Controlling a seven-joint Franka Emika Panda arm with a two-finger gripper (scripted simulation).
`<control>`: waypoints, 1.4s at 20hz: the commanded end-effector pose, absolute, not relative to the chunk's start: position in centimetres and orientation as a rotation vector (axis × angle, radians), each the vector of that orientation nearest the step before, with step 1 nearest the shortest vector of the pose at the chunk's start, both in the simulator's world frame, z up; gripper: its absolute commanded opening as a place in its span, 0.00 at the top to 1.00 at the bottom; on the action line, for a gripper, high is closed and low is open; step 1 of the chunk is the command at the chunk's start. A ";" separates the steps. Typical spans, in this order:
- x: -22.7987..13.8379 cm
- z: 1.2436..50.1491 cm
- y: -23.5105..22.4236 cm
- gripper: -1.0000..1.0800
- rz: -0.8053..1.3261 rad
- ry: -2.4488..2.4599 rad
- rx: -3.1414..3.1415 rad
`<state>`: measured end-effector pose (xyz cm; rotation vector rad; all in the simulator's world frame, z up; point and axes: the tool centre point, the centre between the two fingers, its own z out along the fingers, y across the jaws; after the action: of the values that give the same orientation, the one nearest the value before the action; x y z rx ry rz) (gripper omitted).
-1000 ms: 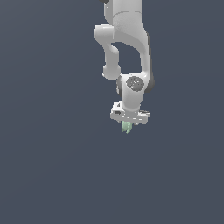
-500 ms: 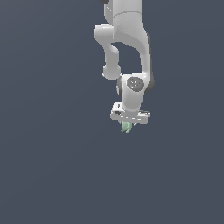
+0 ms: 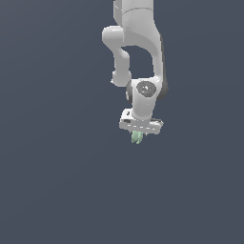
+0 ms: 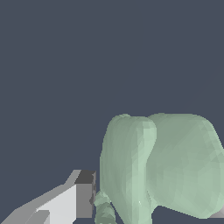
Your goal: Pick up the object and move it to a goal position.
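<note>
The object [image 3: 137, 137] is a small pale mint-green lumpy thing hanging just under my white gripper [image 3: 138, 135] in the exterior view. The gripper is shut on it and holds it in mid-air below the arm's wrist. In the wrist view the object [image 4: 162, 168] fills much of the picture as two large rounded lobes. One grey and white fingertip [image 4: 81, 194] presses against its side. The other finger is mostly hidden behind the object.
The white robot arm [image 3: 138, 52] comes down from the top of the exterior view. Around it there is only a plain dark grey-blue background, with no table edge, container or goal mark in view.
</note>
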<state>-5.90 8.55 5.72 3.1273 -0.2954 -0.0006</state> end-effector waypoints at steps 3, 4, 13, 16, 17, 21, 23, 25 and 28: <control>-6.0 7.7 7.8 1.00 0.001 -0.296 3.127; -6.0 8.4 7.6 1.00 0.001 -0.296 3.127; -6.5 16.3 4.9 1.00 0.000 -0.296 3.129; -6.7 19.7 3.7 1.00 0.000 -0.296 3.129; -6.7 20.8 3.3 1.00 0.000 -0.296 3.129; -6.9 25.2 1.8 1.00 0.000 -0.295 3.129; -7.0 27.4 1.1 1.00 0.000 -0.295 3.129; -7.1 29.5 0.4 1.00 0.000 -0.295 3.129; -7.1 32.3 -0.6 1.00 0.000 -0.295 3.129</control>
<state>-7.03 -0.13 30.88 3.1294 -0.2961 0.0021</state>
